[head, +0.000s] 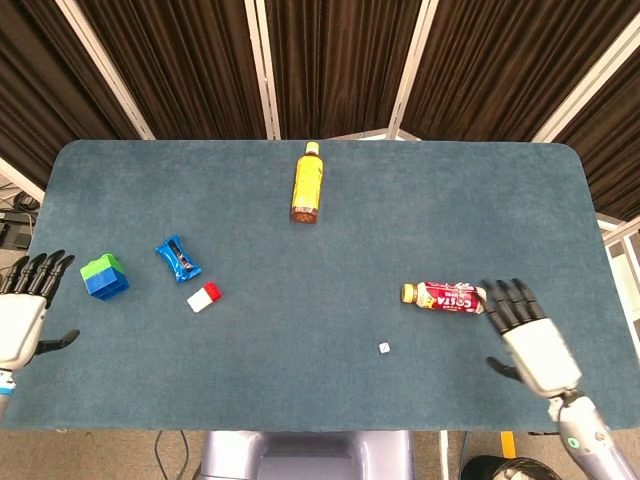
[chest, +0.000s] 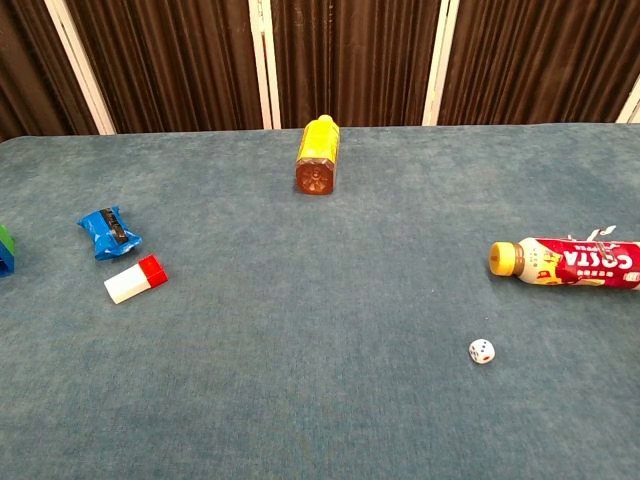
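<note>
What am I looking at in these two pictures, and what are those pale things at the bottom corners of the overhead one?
Those are the two mechanical hands of a two-armed robot sitting at a table covered in blue-green cloth. The head view looks down from above; the chest view looks across the table from lower down and shows neither hand. The left hand hangs open off the table's left edge, holding nothing. The right hand is open over the right side, fingers spread, its fingertips close to the end of a red-labelled bottle lying on its side; whether they touch it I cannot tell. Nearby sits a small white die. A yellow bottle lies at the far middle. On the left are a blue packet, a red and white block and a green and blue block.
</note>
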